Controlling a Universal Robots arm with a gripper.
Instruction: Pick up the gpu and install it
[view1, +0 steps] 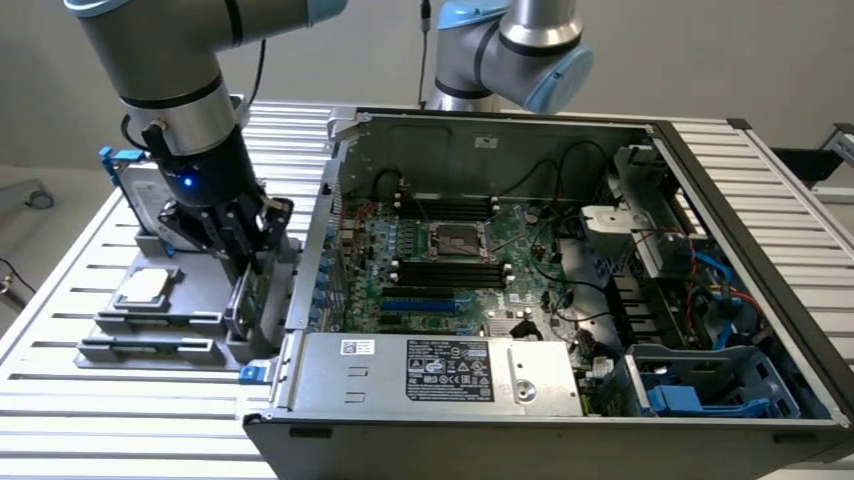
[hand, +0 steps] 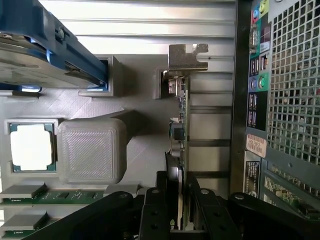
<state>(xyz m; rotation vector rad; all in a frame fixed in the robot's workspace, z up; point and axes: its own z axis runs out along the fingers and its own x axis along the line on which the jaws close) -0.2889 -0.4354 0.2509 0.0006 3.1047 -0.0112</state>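
Wrist view has the black, angular jaws clenched on the gpu (hand: 183, 125), a thin green board standing on edge with a bent, shiny metal bracket at one end. It stands in a grey, ribbed plastic holder (hand: 90, 150) on the slatted metal counter (view1: 80, 400), just beside the perforated steel wall of the computer case (hand: 295, 75), on the exterior view's left of it. A square silver chip (hand: 31, 147) lies in the same holder.

gripper (view1: 254, 262): clamped on gpu (view1: 251, 305), card upright on edge
location: gray holder (view1: 160, 330), just beside open case (view1: 315, 230) wall
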